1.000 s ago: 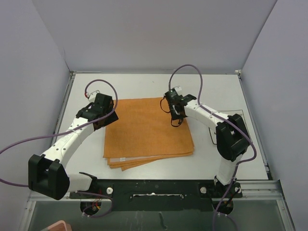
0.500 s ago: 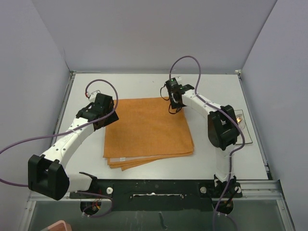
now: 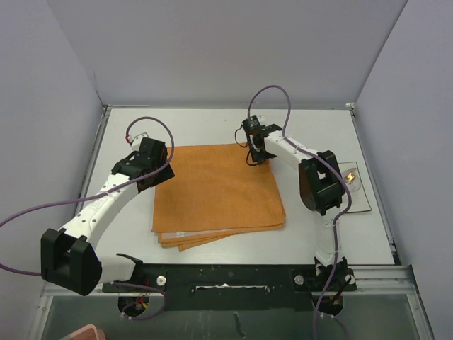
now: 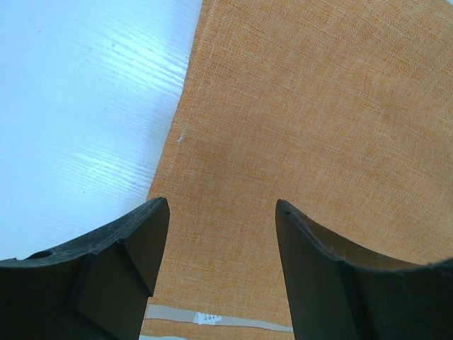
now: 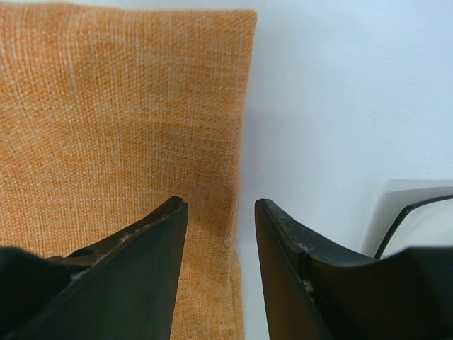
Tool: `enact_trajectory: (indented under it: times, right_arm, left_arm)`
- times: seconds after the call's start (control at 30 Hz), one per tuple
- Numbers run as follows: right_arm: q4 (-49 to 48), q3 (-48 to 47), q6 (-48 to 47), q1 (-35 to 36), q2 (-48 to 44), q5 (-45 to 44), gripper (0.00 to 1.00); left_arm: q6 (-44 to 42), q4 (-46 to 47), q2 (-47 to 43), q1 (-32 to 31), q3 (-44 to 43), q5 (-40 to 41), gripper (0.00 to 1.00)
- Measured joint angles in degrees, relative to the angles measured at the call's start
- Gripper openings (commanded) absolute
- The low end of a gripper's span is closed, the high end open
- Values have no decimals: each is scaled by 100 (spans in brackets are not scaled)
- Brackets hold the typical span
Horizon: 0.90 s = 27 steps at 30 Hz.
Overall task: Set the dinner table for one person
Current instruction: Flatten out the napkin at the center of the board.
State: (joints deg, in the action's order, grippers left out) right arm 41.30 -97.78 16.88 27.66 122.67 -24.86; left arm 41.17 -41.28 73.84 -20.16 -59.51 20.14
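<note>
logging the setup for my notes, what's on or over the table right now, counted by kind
orange folded cloth: 1
grippers: 2 (left gripper, right gripper, both open)
flat white piece with a dark outline, partly hidden: 1
small glinting item on it, too small to tell: 1
total: 5

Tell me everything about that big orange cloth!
The orange cloth is a woven, linen-looking square, folded into several layers that fan out slightly along its near edge, where a small white label shows. It lies flat on the white table, roughly in the middle. The left claw is open over its left edge and the right claw open over its far right corner; whether they touch it is unclear.
</note>
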Motion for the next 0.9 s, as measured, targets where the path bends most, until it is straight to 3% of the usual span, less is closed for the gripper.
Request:
enact_trajectory:
  times: [0.4,0.43,0.53,0.57,0.9]
  right_arm:
    - [15,-247,11,-136,310,105,40]
    - [15,-247,20,-136,356,122,38]
    - [13,-249,11,-136,420,177,7]
    - [15,-251,24,-136,420,201,0]
    - [22,-251,17,-136,428,247,0]
  left_arm:
    - [-39,74,0,0,0,0,60]
    - [-44,79,0,0,0,0,60]
    - [-55,83,0,0,0,0,60]
    - [-57,83,0,0,0,0,60]
    - [-94,98,0,0,0,0,60]
